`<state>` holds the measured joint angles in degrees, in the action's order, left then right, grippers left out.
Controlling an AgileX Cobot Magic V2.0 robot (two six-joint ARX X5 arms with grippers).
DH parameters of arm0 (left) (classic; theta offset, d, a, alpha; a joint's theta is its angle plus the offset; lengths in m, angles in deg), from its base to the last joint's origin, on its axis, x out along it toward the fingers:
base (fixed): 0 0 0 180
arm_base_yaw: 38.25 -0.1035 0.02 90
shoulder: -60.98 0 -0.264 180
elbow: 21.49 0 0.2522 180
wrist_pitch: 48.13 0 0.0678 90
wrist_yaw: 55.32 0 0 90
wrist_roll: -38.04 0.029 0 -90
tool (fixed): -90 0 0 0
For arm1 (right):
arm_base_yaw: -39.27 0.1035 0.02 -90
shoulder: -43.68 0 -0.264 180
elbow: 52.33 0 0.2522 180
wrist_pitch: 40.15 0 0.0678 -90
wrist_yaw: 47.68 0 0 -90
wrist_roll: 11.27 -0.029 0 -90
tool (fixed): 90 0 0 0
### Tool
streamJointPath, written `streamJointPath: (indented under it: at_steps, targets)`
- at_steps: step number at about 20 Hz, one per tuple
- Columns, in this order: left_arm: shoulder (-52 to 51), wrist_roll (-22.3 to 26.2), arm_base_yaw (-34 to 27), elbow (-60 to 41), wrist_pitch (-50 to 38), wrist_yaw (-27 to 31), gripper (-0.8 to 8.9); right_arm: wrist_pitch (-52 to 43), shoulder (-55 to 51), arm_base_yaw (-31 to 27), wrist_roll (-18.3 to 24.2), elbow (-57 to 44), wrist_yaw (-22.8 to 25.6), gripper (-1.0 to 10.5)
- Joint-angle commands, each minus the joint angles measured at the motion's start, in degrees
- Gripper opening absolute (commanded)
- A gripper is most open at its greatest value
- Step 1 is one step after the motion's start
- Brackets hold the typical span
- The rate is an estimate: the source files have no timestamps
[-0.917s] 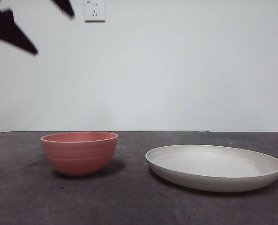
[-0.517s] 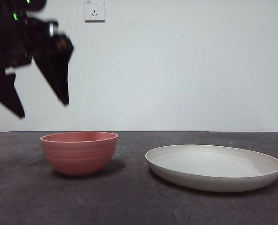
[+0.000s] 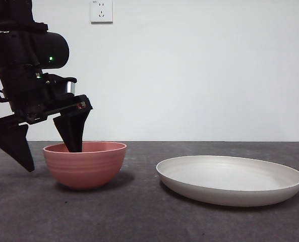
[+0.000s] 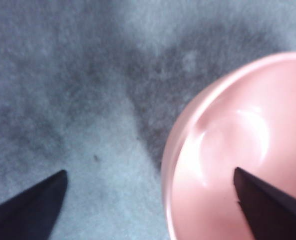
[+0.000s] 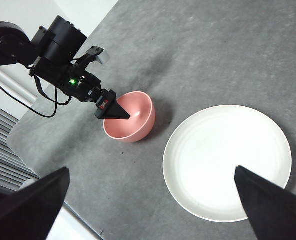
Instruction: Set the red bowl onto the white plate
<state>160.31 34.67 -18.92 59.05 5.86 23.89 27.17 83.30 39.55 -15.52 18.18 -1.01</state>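
We see our left arm reaching down steeply from the upper side, wrist bent so that the left pincer [image 3: 48,151] points at the desk. Its two black jaws are spread wide: one tip dips inside the red bowl [image 3: 85,164], the other hangs outside the bowl's wall, so the rim sits between them, and neither jaw is pressing on it. Our right arm waits high above the desk, and the right pincer [image 5: 152,200] has its jaws wide apart, gripping nothing.
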Motion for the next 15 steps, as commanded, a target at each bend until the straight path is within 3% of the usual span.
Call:
streamJointPath:
  at_steps: [1, 4, 8, 15]
  targets:
    - [0.8, -1.0, 0.3, 1.0, -1.0, 0.1, 2.95, -0.3, 0.3, 0.0, 0.4, 1.0, -0.2, 5.6]
    - [0.8, -1.9, 0.3, 1.0, -1.3, 0.1, 1.27, -0.3, 0.3, 0.0, 0.4, 1.0, -0.2, 5.6]
    - [0.8, -2.1, 0.3, 1.0, -1.2, 0.1, 0.14, -0.3, 0.3, 0.0, 0.4, 1.0, -0.2, 5.6]
    - [0.8, -6.3, 3.4, 5.2, 3.1, 0.0, 0.15, -0.3, 0.3, 0.0, 0.4, 1.0, -0.2, 5.6]
